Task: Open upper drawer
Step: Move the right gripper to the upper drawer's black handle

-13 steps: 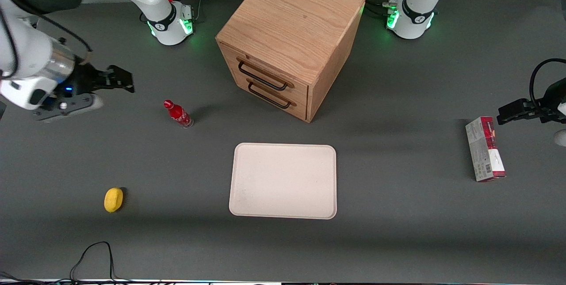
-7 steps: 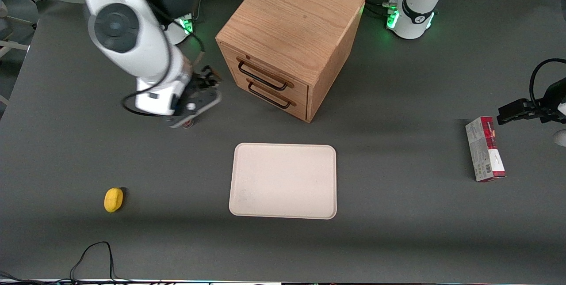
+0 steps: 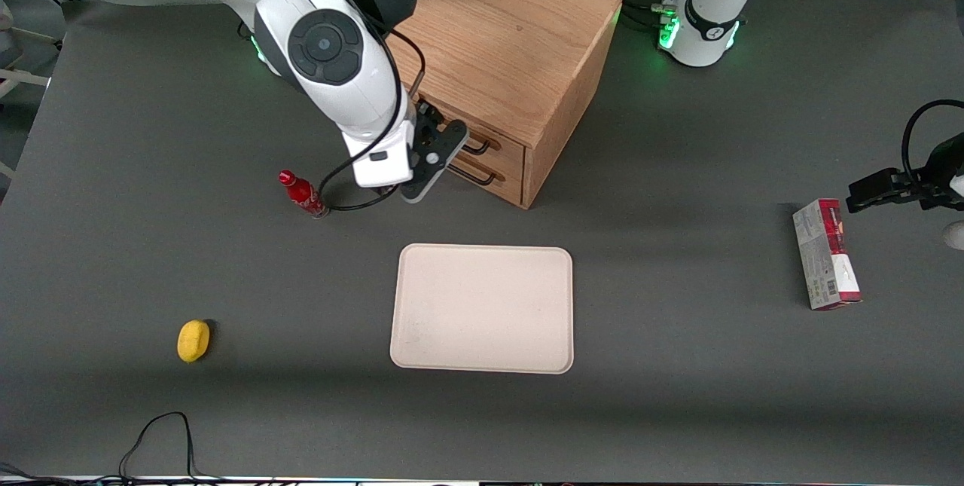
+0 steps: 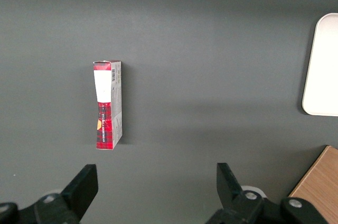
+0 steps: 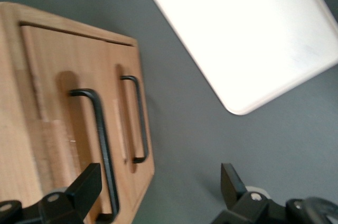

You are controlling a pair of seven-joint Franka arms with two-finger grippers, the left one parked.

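The oak cabinet point(image 3: 501, 41) stands at the back middle of the table, both drawers shut. The upper drawer point(image 3: 506, 144) has a long black wire handle point(image 3: 480, 145), partly hidden by my arm in the front view. In the right wrist view the upper drawer point(image 5: 53, 102) and its handle point(image 5: 100, 139) show beside the bottom drawer's handle point(image 5: 138, 118). My gripper point(image 3: 443, 141) hangs close in front of the drawer fronts, open and empty point(image 5: 158, 182). One finger point(image 5: 79, 189) is by the end of the upper handle, not touching it.
A red bottle point(image 3: 303, 194) stands near my arm, toward the working arm's end. A cream tray point(image 3: 482, 309) lies nearer the front camera than the cabinet. A yellow object point(image 3: 193, 340) and a red-and-grey box point(image 3: 826, 254) lie near the table's ends.
My arm has swung in from the working arm's end of the table, past the red bottle, to the cabinet's drawer fronts. The drawers have not moved.
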